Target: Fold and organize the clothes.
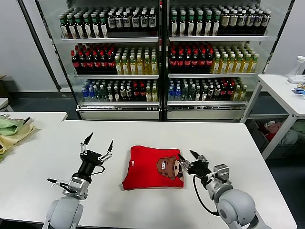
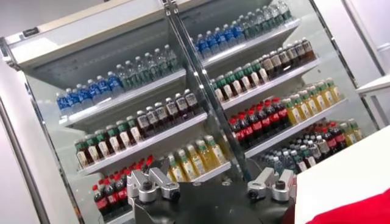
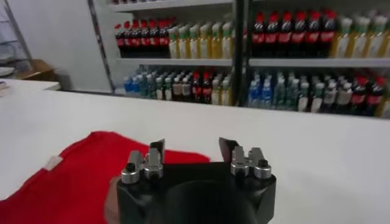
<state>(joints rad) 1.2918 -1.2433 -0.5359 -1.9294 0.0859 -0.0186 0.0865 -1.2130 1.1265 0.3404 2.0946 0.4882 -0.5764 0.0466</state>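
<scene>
Red fabric lies folded into a rough square at the middle of the white table, the shirt showing its cartoon face in a brown cap upward. The right gripper sits at the shirt's right edge, just beside the print, its fingers spread apart and holding nothing; the right wrist view shows the same gap between the fingertips, with the red cloth beneath and to one side. The left gripper stands apart from the shirt on its left, raised off the table with fingers pointing up and splayed wide, empty. Behind the table, a glass-fronted cooler holds rows of bottled drinks. A second white table at far left carries pale green and yellow cloths.
</scene>
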